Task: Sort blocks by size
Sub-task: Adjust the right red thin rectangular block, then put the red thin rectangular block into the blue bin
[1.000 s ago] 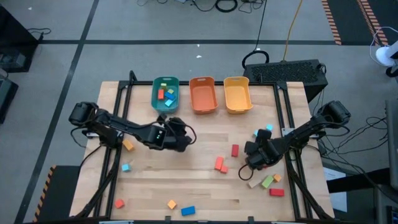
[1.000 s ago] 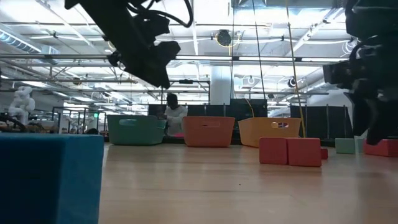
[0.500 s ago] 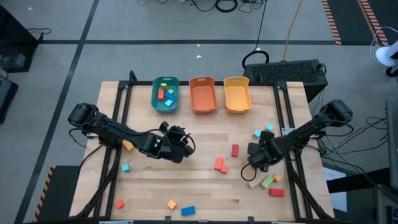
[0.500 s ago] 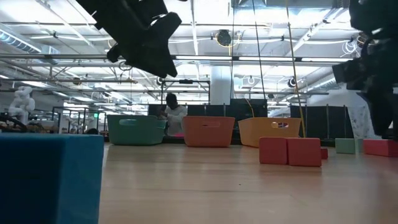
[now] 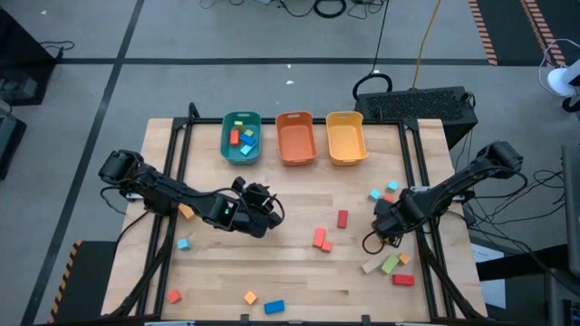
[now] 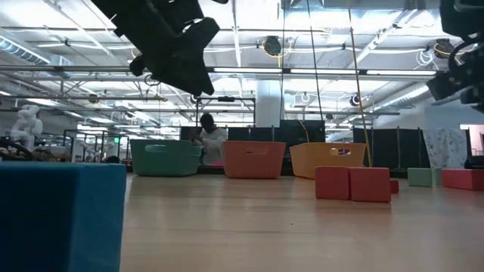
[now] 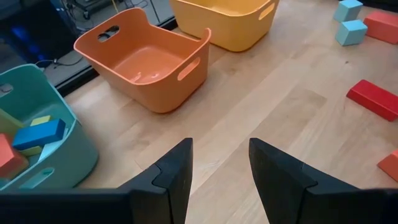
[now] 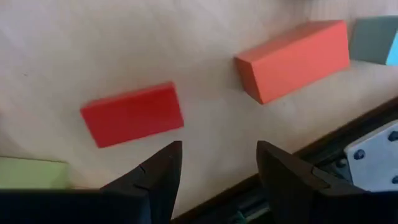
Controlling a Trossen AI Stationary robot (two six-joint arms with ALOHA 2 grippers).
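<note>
On the counter, the left hand hangs over bare wood left of centre, its fingers parted with nothing between them. In its wrist view the teal bin holds a blue block and other blocks, while the orange bin and yellow bin beside it look empty. Along the left and near edges lie scattered blocks: an orange one, a light blue one, a red one, a yellow one and a blue bar. Near the middle sit two red-orange blocks and a red bar. The right hand hovers near the right edge, its fingers spread apart and empty, above a red block and an orange-red bar. More blocks, tan, green and red, lie just nearer along that edge.
</note>
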